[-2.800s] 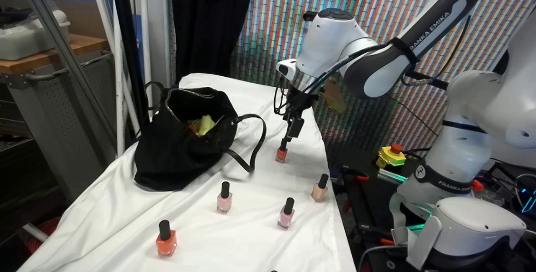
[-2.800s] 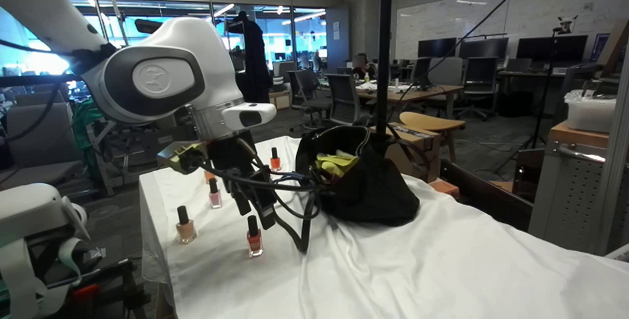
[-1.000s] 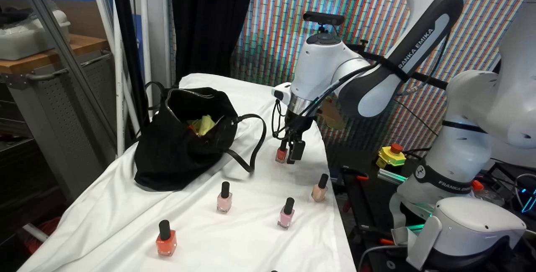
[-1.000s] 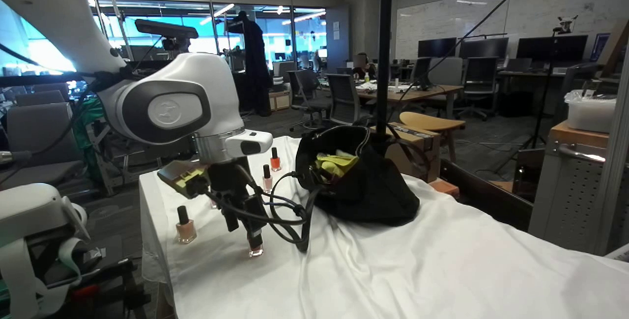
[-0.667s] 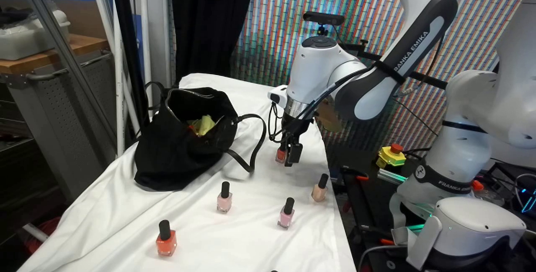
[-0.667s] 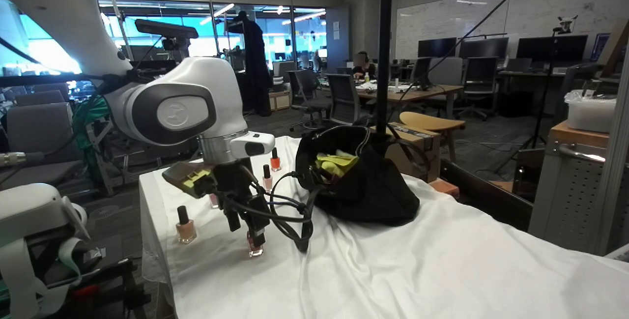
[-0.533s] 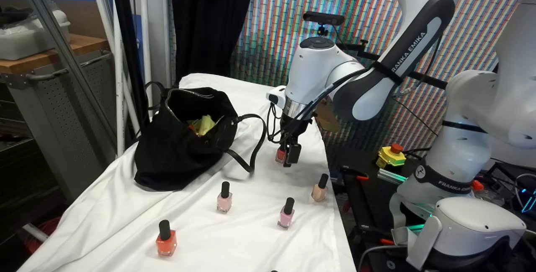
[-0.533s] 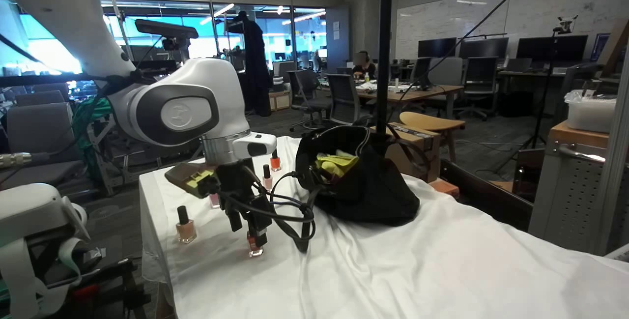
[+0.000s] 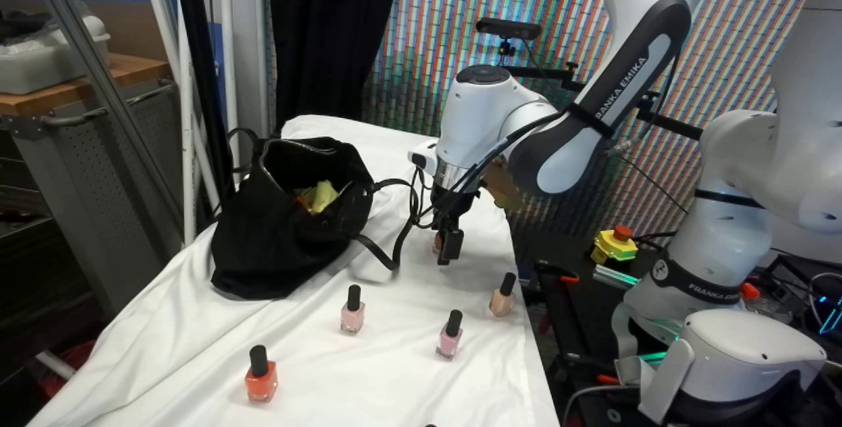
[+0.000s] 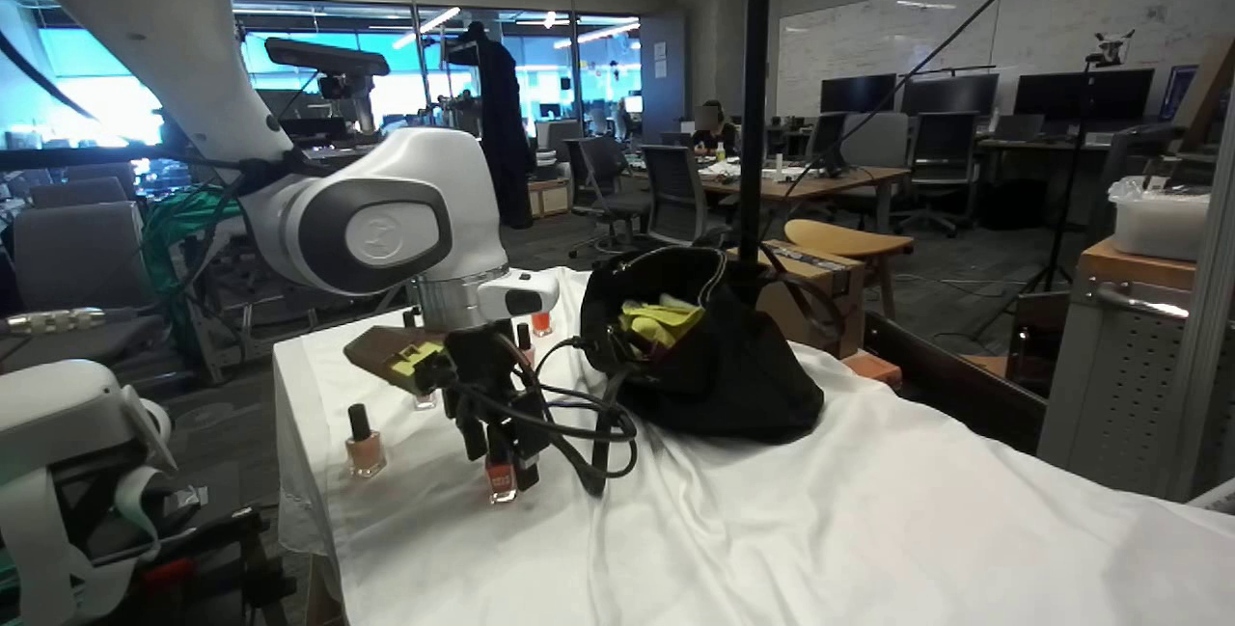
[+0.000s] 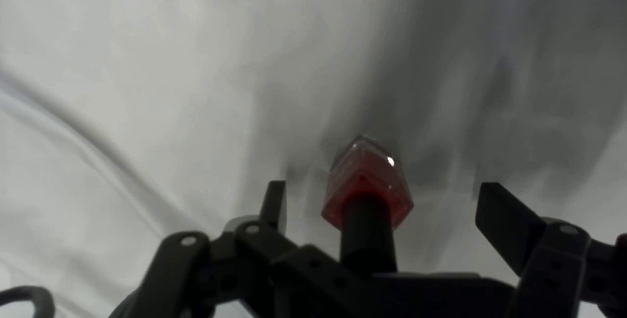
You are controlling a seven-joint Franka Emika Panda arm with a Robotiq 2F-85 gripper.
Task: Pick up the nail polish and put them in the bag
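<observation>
Nail polish [image 11: 367,188] with a deep red body and a black cap stands upright on the white-draped surface [image 9: 375,387], between the spread fingers [image 11: 273,205] of the tool [image 11: 381,206]. The tool is opened wide and has hold of nothing; in the wrist view the surface shows on each side of the red body, with a gap before either finger. In both exterior views the tool reaches low around this bottle and hides part of it. Four more bottles stand upright and apart from one another in an exterior view: an orange-red bottle [image 9: 261,382], a pale pink bottle [image 9: 352,317], a mauve bottle [image 9: 448,344] and a peach bottle [image 9: 501,302] close to the edge. A small dark tip [image 9: 431,426] just enters at the bottom of that view, too little of it to name. The black bag [image 9: 283,249] sits on the same surface near the tool, its mouth open and crumpled yellow-green material [image 9: 322,197] showing inside. One thin handle [image 9: 376,253] arches out toward the tool. The white arm [image 9: 483,111] reaches down from above.
</observation>
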